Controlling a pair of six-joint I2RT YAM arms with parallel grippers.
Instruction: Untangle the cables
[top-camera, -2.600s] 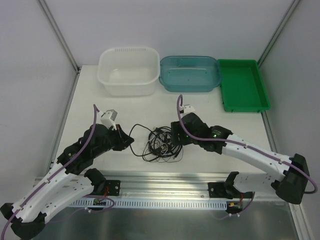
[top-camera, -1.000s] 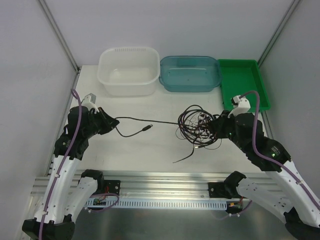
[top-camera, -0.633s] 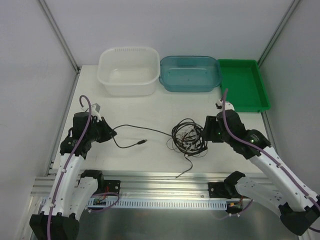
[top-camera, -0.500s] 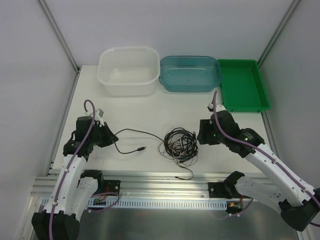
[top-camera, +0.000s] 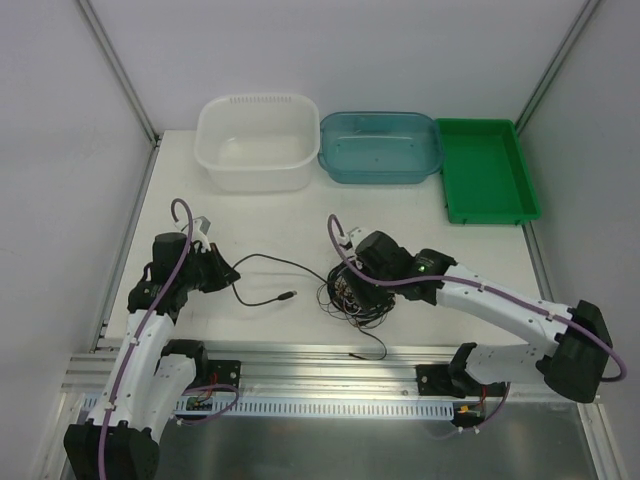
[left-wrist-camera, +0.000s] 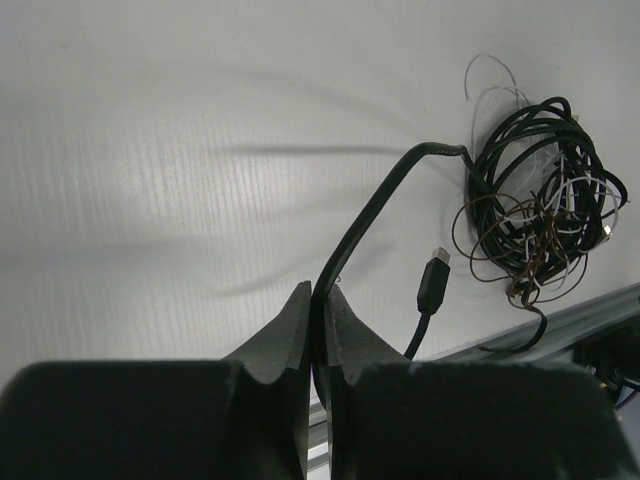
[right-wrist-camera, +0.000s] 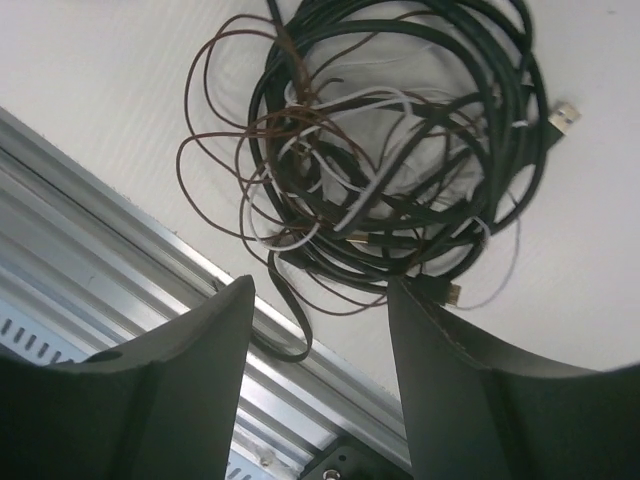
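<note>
Working the pull-apart step on the table (top-camera: 300, 215); the tangle (right-wrist-camera: 390, 160) lies near the rail (top-camera: 330, 355). Over it hovers the right gripper (right-wrist-camera: 318, 300), jaws spread, empty. The left gripper (left-wrist-camera: 318, 305), pressed together, pinches the black cable (left-wrist-camera: 375, 205) running into the tangle. Next, likely: right clamps the bundle, then pulls it away while left holds its cable.

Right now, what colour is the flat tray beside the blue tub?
The tray is green; the top view shows it best.

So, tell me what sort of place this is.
Likely a robotics lab workcell: two arms bolted to an aluminium rail, a white table boxed in by plain panels, and a cable tangle laid out.
</note>
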